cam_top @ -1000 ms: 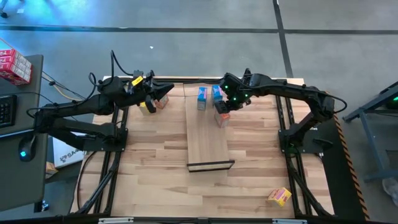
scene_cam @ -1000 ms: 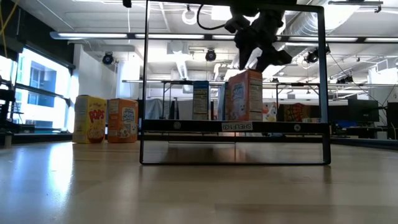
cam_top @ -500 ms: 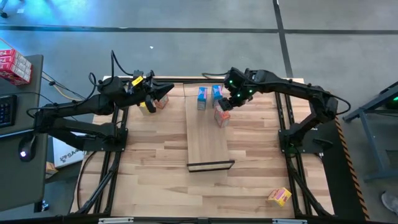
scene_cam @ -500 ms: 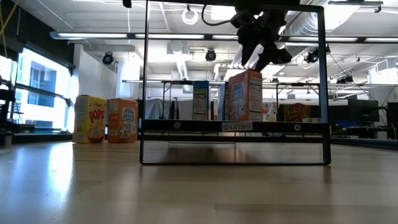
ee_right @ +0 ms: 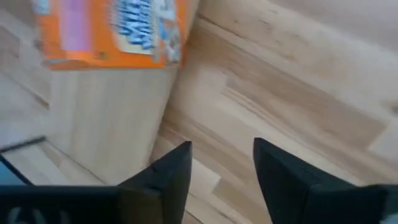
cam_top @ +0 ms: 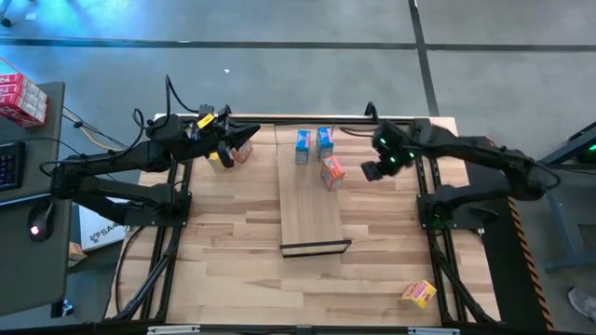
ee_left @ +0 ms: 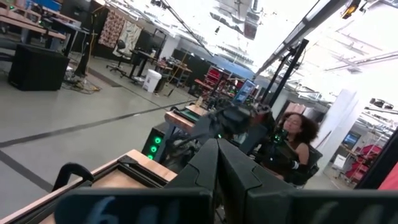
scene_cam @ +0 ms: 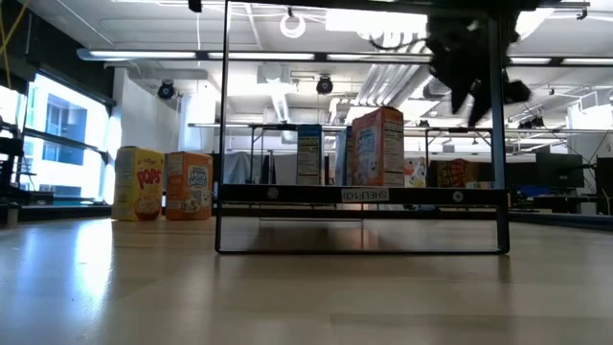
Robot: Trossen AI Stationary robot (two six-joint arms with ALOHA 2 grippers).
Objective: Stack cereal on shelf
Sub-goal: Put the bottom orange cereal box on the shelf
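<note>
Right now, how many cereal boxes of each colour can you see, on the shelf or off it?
Blue boxes: 2
Orange-pink boxes: 2
Yellow boxes: 2
Total: 6

On shelf (cam_top: pixel 310 209): three cereal boxes (cam_top: pixel 332 171) at far end.
Left of shelf: two boxes (scene_cam: pixel 163 184).
Near right corner: one box (cam_top: pixel 419 294).

both arms matte black, jointed tubular links on black frame mounts. left arm (cam_top: pixel 121 166) has a yellow tag near the wrist and a thin black cable looping above it. right arm (cam_top: pixel 466 154) shows green leds at the wrist. fingers (ee_right: pixel 166 174) dark, flat, squared-off.
</note>
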